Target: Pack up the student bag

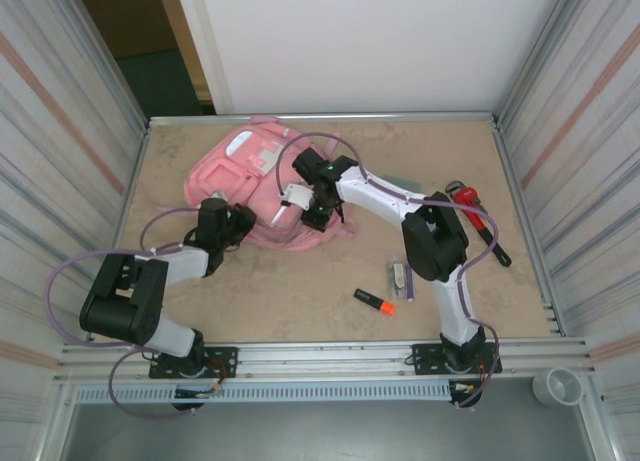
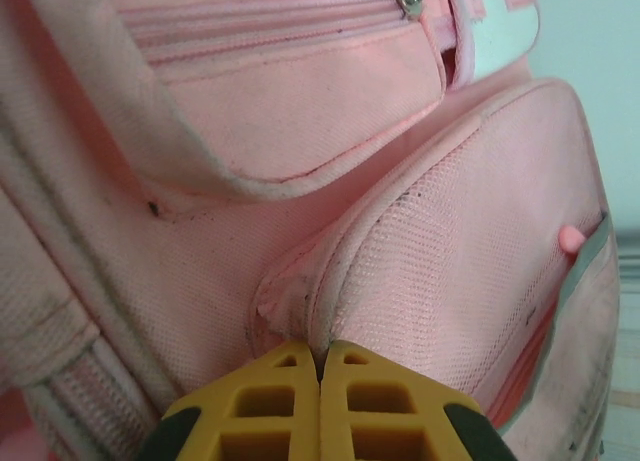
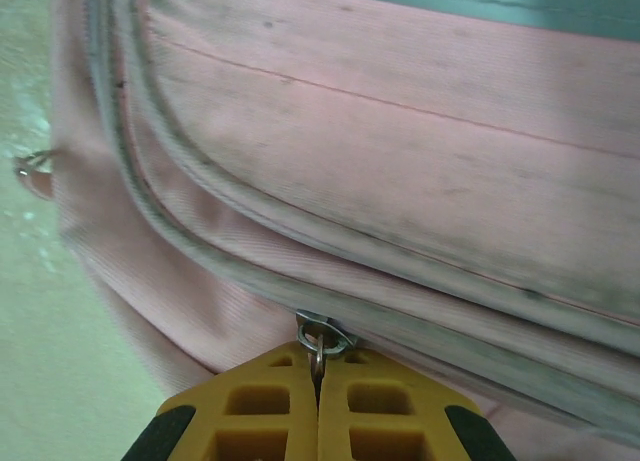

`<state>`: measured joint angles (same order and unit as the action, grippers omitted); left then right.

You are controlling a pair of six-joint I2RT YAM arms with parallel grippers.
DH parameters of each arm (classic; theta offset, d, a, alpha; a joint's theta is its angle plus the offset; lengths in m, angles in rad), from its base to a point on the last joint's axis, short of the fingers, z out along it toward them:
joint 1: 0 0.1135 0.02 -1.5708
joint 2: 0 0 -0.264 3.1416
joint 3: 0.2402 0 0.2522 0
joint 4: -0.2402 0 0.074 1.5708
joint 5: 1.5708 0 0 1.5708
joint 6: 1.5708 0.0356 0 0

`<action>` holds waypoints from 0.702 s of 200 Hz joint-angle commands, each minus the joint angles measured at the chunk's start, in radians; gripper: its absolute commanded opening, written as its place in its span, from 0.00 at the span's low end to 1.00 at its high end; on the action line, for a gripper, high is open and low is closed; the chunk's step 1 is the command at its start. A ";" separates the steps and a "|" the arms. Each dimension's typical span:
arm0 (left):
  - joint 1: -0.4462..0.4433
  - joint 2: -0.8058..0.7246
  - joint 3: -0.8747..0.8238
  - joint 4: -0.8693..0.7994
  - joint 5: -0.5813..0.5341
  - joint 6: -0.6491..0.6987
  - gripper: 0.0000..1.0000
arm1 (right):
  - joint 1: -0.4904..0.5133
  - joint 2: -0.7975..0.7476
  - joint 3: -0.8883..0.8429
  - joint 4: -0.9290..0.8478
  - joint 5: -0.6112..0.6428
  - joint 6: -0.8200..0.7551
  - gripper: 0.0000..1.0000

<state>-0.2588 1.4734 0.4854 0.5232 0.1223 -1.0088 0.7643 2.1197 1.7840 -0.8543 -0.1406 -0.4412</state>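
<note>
My left hand (image 2: 320,381) is clamped shut on a fold of fabric at the lower edge of the mesh side pocket (image 2: 470,271), bracing the student bag (image 1: 250,176). My right hand (image 3: 318,381) is closed on the metal zip pull (image 3: 318,339) of the main zip line, its ring pinched between the yellow fingers. The pink bag lies flat at the far left of the counter (image 1: 300,291), both hands at its near edge. By my reckoning the packing has barely begun: the zip under my right hand looks closed, and nothing shows going inside. An orange highlighter (image 1: 375,301) and a small pale item (image 1: 399,275) lie loose on the counter near my right arm, apart from the bag. A red pipe wrench (image 1: 478,221) lies further right. The shut zip is the first obstacle. My right arm also stretches between the bag and the loose items.
</note>
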 commanded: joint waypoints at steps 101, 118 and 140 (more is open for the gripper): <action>-0.102 -0.062 -0.036 0.013 -0.073 -0.047 0.00 | 0.098 0.002 -0.081 0.423 -0.178 0.484 0.00; -0.087 -0.105 -0.021 -0.043 -0.052 -0.004 0.00 | 0.042 -0.041 -0.134 0.370 -0.139 0.442 0.00; -0.061 -0.162 -0.019 -0.087 -0.026 0.026 0.00 | -0.030 -0.090 -0.172 0.290 -0.102 0.369 0.00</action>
<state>-0.3080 1.3823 0.4561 0.5262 -0.0425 -1.0340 0.8040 2.1063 1.6344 -0.6163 -0.2531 -0.0120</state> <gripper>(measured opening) 0.064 0.048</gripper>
